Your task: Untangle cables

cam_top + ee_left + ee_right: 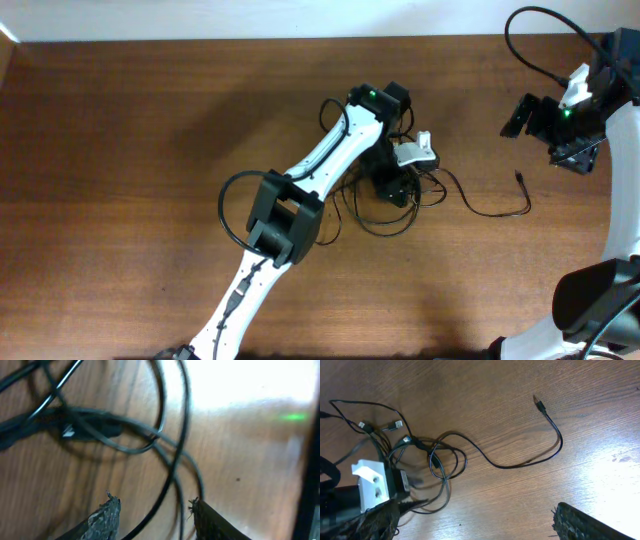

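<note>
The cables [385, 205] lie as a loose knot of thin black wires at the table's middle. One strand [492, 212] runs right and ends in a small plug [520, 177]. My left gripper [397, 187] is low over the knot. In the left wrist view it [154, 504] is open, with a cable strand [167, 485] running between the fingertips. My right gripper [548, 138] is open and empty, raised at the far right, away from the cables. The right wrist view shows its jaws [474, 512], the knot [435, 455] and the long strand [530, 462].
The wooden table [130, 150] extends left. The left arm [320, 160] crosses the middle from the front edge. A thicker black arm cable [232, 205] loops beside it. Several small plugs [395, 425] lie at the knot's far side.
</note>
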